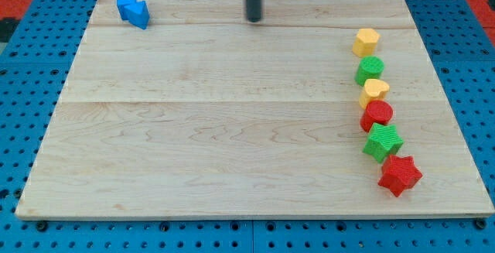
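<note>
My tip (254,19) is moving fast, low over the wooden board (216,129) near the view's top, a little right of centre, touching no block. Two blue blocks are pressed together at the top left corner, well to the tip's left. Down the view's right side runs a column of blocks: a yellow pentagon-like block (366,42), a green round block (370,70), a yellow heart-shaped block (375,90), a red round block (377,114), a green star-like block (383,141) and a red star (400,175).
A blue pegboard surface (31,90) surrounds the board on all sides. Red areas show at the top corners of the view.
</note>
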Controlling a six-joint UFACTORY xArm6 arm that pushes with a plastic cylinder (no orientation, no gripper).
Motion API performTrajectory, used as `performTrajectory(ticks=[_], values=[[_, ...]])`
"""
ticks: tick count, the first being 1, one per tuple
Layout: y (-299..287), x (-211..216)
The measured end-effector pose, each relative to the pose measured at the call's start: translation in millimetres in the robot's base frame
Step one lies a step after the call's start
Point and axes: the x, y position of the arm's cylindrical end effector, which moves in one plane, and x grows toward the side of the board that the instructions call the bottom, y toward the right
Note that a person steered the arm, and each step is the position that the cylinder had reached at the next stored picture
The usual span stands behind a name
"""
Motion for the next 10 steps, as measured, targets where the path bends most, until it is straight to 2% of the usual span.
performTrajectory(ticks=[1,2,3,4,5,6,7,9,10], values=[[105.9,31.1],[193.9,34.6],[251.7,73.6],[290.0,138.4],[272.9,238.3],[221.5,293.2],[156.3,276.5],[-10.5,235.9],[0.6,285.6]])
